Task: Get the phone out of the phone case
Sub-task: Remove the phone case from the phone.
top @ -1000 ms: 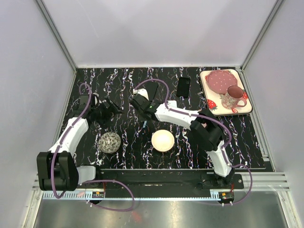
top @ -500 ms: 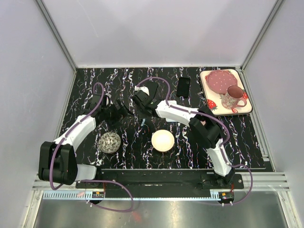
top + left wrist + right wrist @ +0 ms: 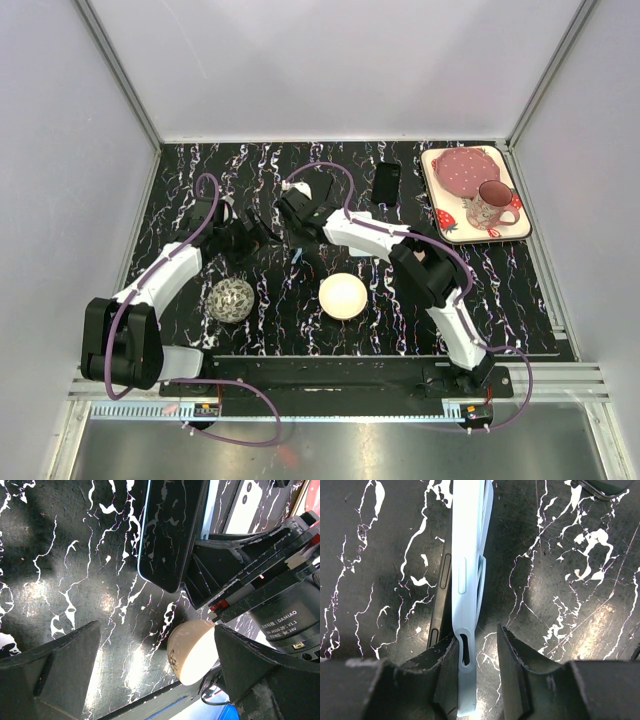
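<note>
The light blue phone case (image 3: pixel 467 555) stands on edge on the black marbled table, with the dark phone (image 3: pixel 441 587) against its left side. My right gripper (image 3: pixel 476 635) straddles the case's near end. Its left finger (image 3: pixel 437 665) touches the case, while the right finger (image 3: pixel 512 655) stands clear of it, so the jaws are open. In the left wrist view the phone's glossy screen (image 3: pixel 167 530) faces the camera, with the right gripper behind it. My left gripper (image 3: pixel 160 675) is wide open and holds nothing. From above, the left gripper (image 3: pixel 262 235) sits just left of the right gripper (image 3: pixel 297 220).
A cream bowl (image 3: pixel 343 296) sits in front of the grippers, and a speckled ball (image 3: pixel 232 299) lies to its left. A second black phone (image 3: pixel 387 183) lies flat further back. A strawberry-patterned tray (image 3: pixel 440 215) with a plate and a mug (image 3: pixel 490 207) stands at the back right.
The right jaws have spread apart, and one finger has come off the case. The left gripper moved right towards the phone, then stayed put, still wide open.
</note>
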Tool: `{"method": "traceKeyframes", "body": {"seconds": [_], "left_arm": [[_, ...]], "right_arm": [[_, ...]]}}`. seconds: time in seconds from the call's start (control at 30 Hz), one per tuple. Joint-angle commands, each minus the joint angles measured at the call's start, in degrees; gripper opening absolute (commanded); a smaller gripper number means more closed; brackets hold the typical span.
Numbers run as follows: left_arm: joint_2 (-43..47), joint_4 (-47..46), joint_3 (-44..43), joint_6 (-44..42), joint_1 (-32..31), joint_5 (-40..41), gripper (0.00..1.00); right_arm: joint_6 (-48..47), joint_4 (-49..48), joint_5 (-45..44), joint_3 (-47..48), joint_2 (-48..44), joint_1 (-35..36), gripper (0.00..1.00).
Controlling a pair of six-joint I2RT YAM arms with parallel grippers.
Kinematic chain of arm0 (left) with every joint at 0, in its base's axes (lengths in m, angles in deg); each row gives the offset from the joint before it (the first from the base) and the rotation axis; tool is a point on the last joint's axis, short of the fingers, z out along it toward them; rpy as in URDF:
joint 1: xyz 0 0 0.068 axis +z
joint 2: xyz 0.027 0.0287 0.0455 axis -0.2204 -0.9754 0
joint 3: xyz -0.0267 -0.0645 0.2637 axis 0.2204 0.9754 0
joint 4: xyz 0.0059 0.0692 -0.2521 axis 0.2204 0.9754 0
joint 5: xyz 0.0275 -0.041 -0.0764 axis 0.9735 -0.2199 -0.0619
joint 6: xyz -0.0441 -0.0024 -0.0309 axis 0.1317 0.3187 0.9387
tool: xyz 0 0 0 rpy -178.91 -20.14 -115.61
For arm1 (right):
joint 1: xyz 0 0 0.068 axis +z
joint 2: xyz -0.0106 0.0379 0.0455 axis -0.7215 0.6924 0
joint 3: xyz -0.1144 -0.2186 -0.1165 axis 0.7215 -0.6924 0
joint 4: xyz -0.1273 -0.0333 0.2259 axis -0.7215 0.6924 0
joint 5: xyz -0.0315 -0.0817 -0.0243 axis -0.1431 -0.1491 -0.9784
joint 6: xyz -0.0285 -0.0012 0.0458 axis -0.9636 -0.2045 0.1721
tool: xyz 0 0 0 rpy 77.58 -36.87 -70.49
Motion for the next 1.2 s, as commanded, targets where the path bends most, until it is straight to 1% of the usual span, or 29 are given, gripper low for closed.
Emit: {"method": "traceKeyframes", "body": {"seconds": [0.0, 0.17, 0.33, 0.63, 1.03, 1.07, 1.17], "left_arm": [[0.2, -2.8, 0.2, 0.5, 0.1, 0.6, 0.97], [0.5, -3.1, 0.7, 1.0, 0.4, 0.1, 0.97], [0.7, -3.8, 1.3, 1.5, 1.3, -0.7, 0.96], [0.9, -5.8, 2.7, 2.9, 2.6, -2.7, 0.96], [0.3, -7.0, 3.0, 3.5, 2.7, -3.5, 0.95], [0.2, -6.9, 3.0, 3.3, 2.7, -3.3, 0.95], [-0.2, -7.2, 2.9, 1.9, 2.7, -2.1, 0.94]], "right_arm": [[1.4, -2.4, 5.8, -0.5, 8.6, 0.7, 0.4], [0.9, -1.7, 5.9, 0.8, 11.0, 0.7, 0.4], [0.1, -0.7, 6.0, 2.4, 13.8, 0.7, 0.42], [-1.0, 0.8, 5.8, 2.5, 17.1, 0.7, 0.42], [-1.6, 4.0, 6.9, 3.0, 18.5, 0.7, 0.41], [-1.7, 4.2, 7.1, 2.8, 18.5, 0.7, 0.4], [-1.3, 4.2, 7.8, 0.9, 17.0, 0.6, 0.27]]}}
